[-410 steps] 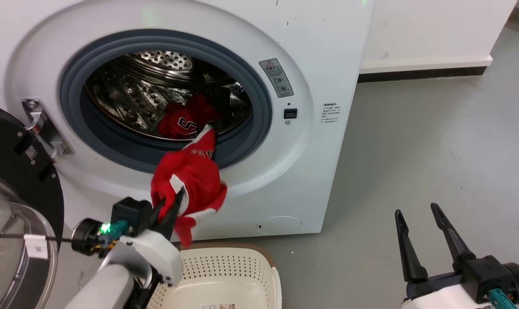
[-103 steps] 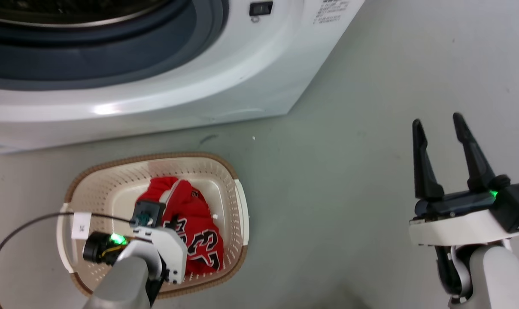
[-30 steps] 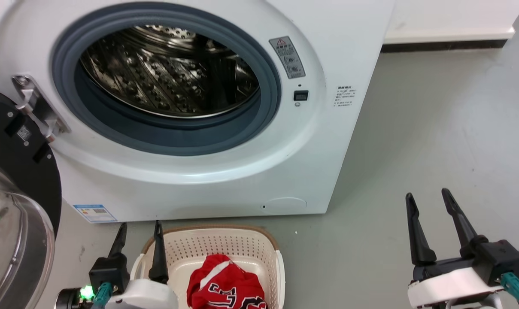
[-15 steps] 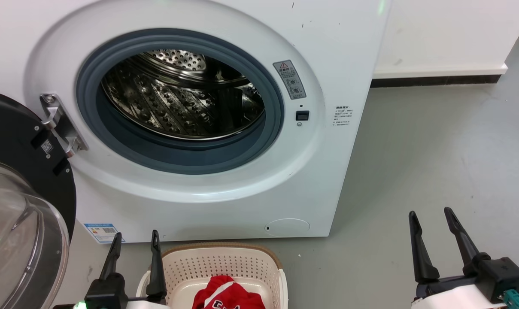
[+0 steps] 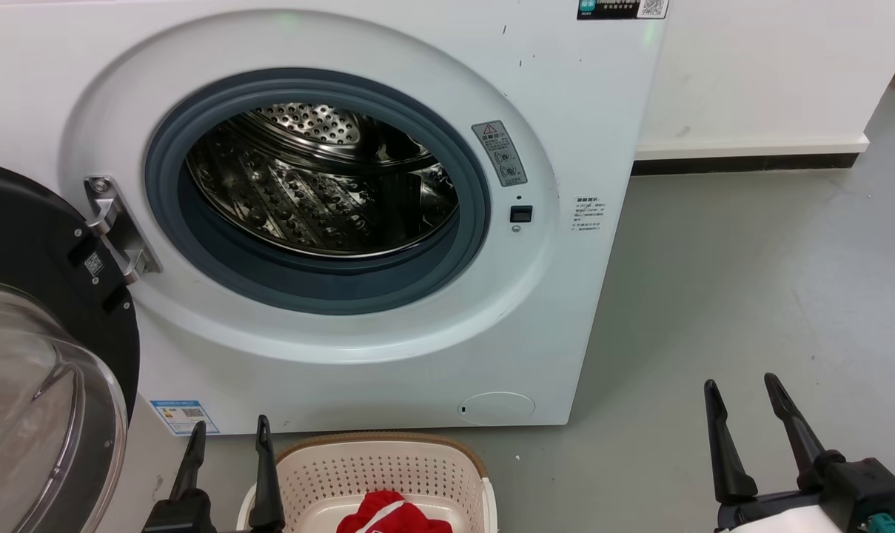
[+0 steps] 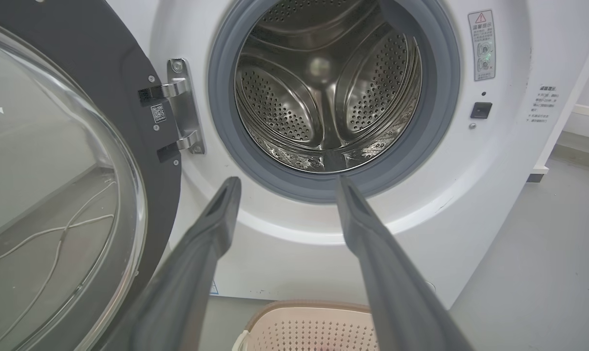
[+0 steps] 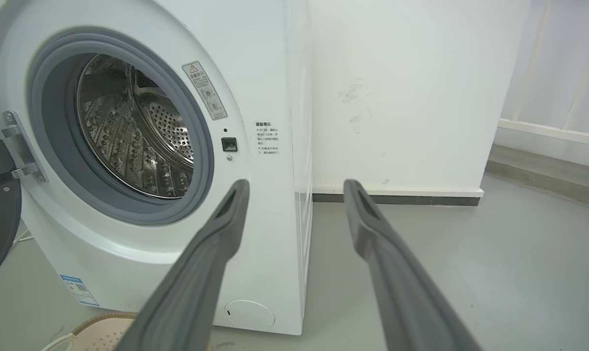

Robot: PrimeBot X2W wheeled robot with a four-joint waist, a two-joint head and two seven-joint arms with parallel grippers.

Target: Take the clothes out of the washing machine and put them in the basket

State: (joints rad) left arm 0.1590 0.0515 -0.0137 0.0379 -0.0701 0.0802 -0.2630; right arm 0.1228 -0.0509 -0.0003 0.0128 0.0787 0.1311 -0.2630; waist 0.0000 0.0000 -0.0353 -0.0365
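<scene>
The white washing machine (image 5: 580, 96) stands with its porthole door (image 5: 40, 370) swung open to the left. Inside the grey door ring its steel drum (image 5: 321, 185) holds no cloth that I can see, and the left wrist view looks straight into the drum (image 6: 323, 92). The cream basket (image 5: 373, 466) sits on the floor just before the machine, with red clothes (image 5: 388, 514) lying in it at the picture's bottom edge. My left gripper (image 5: 229, 437) is open, just left of the basket. My right gripper (image 5: 739, 385) is open over the bare floor at the lower right.
Grey floor (image 5: 751, 281) spreads to the right of the machine up to a white wall (image 5: 758, 66) with a dark skirting strip. The open door (image 6: 55, 185) juts out at the left. A thin cable (image 6: 46, 234) shows through the door glass.
The head camera has tilted up, so machine and basket sit lower in view. Earlier my left gripper carried a jersey from the drum into the basket and let it go; the drum now looks empty.
</scene>
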